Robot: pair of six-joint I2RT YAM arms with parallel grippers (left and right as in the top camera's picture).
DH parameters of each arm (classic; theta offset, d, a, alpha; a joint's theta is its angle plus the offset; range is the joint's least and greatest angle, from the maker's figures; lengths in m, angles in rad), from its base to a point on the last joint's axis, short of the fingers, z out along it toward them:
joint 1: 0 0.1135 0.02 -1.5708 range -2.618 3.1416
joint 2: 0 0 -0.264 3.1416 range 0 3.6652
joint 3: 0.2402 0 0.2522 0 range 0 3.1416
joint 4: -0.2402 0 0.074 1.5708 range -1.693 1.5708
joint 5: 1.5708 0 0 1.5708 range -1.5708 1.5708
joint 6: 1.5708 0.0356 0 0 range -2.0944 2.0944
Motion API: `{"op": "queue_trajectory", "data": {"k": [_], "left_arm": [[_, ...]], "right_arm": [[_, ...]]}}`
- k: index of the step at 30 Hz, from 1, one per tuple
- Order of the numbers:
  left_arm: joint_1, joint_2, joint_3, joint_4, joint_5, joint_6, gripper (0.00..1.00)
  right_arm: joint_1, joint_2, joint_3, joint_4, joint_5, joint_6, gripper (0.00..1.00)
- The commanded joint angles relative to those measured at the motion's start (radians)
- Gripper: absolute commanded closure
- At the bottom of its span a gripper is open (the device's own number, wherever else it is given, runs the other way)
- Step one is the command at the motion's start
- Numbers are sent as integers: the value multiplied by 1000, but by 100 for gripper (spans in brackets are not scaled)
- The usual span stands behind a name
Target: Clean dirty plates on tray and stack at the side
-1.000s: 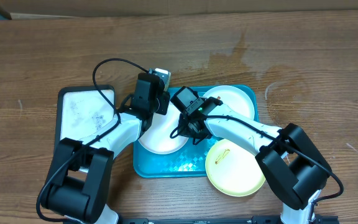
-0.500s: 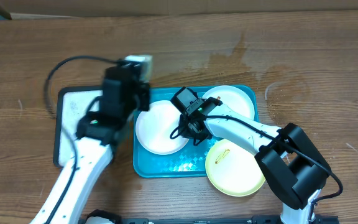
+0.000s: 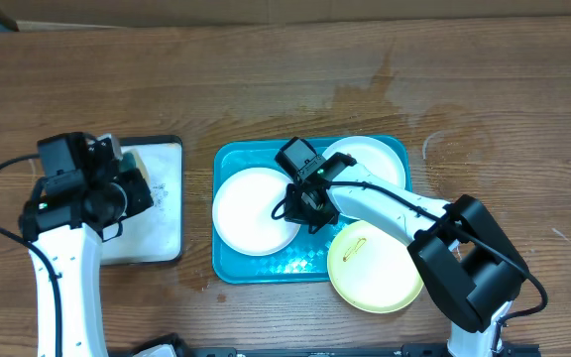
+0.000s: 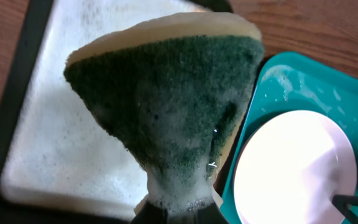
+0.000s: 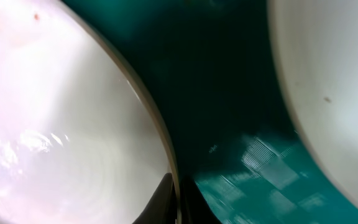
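One white plate (image 3: 257, 211) lay flat in the left half of the tray (image 3: 266, 270), its face glossy and wet. The right gripper (image 5: 177, 200) was clenched on that plate's right rim, with a finger on either side of the edge. A second white plate (image 3: 370, 162) sat in the tray's far right corner. The yellow-green plate (image 3: 375, 266), which bore a small yellow mark, overlapped the near right corner and lay partly on the table (image 3: 266, 79). Toward the table's left edge, the left gripper (image 4: 178, 211) pinched a soapy sponge (image 4: 166, 112) above the black-rimmed tray (image 3: 162, 218).
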Motion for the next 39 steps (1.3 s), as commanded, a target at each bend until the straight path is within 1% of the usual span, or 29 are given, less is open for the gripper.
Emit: {"op": "queue_trajectory", "data": {"k": [1,7,10,13,16,24,32,36,39], "left_arm": [[27,32,29,-19,111,53,96],[27,34,36,-20,146,84,96],[27,34,56,-32,155,84,96],[27,31,85,-56,204,94,96],[27,28,126,-82,254,101,96],[27,28,294,-173,279,97,96],[28,28,418,-222,276,33,96],[35,28,481,-234,276,-3,96],[67,28,535,-243,276,-43,96]], "right_arm": [[-21,-3,87,-63,-8,-77,96],[-48,-5,243,-249,-10,-164,96],[-57,-5,304,-315,-12,-189,96],[-71,-5,360,-372,-37,-211,96],[-88,-5,404,-408,-89,-251,96],[-99,-5,511,-470,-95,-288,96],[-98,66,641,-552,-95,-314,96],[-96,142,767,-589,-95,-325,96],[-79,201,872,-586,-94,-325,96]]}}
